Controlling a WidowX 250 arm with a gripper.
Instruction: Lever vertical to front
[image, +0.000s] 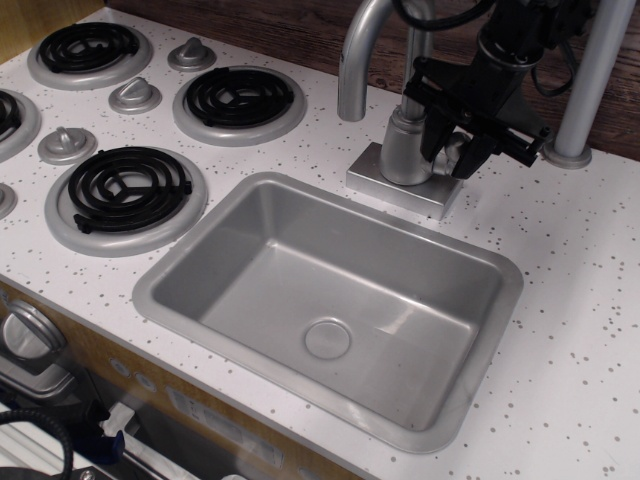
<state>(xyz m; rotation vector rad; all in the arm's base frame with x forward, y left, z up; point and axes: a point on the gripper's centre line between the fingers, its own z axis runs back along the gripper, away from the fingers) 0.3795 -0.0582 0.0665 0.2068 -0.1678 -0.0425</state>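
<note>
Single view: your gripper (456, 150) sits at the right side of the faucet body (405, 145), on the far side of the sink (330, 300). Its black fingers (437, 135) straddle the lever (456, 152), which is mostly hidden between them; you cannot tell whether they clamp it. The grey pole (590, 80) stands far right on the speckled surface (570, 300)

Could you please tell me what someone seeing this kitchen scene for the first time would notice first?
The eye goes first to the black pincer at the top right, down over the side of the silver cylindrical faucet body, where the small lever is mostly hidden behind it. Below it, the rectangular grey metal sink basin fills the middle of the white speckled counter. At the left sit black coiled burners in silver rings.
</note>
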